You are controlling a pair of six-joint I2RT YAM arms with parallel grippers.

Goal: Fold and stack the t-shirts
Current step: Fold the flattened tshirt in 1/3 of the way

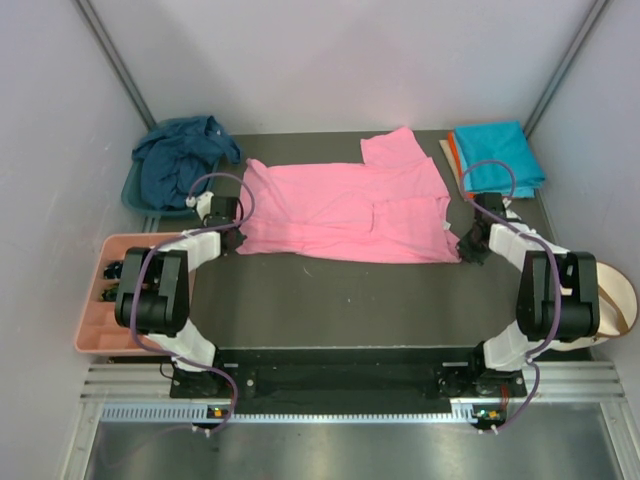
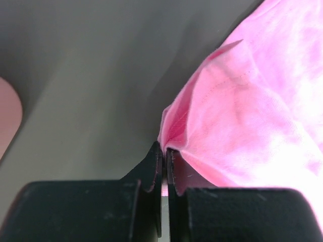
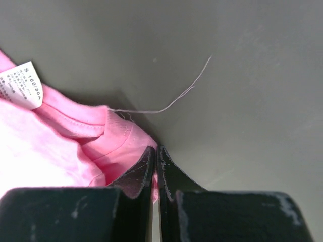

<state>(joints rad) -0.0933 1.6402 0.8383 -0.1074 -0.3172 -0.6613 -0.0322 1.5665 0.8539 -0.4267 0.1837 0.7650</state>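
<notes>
Lying spread flat, the pink t-shirt (image 1: 345, 210) shows creases.

Salmon-pink tray (image 1: 93, 336), teal basin (image 1: 130, 193), dark table (image 1: 340, 300)

This is a robotics lab test cell. Plain white panels (image 1: 330, 60) close in the dark table (image 1: 340, 300) beyond and outward of the jaws of the left gripper (image 1: 240, 240) and right gripper (image 1: 468, 247). Behind the jaws, the cabled left arm (image 1: 155, 292) and right arm (image 1: 550, 295) are bolted to an aluminium rail (image 1: 120, 385).

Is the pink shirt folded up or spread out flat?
Spread out: the pink shirt lies flat, one sleeve sticking out at the far edge.
</notes>
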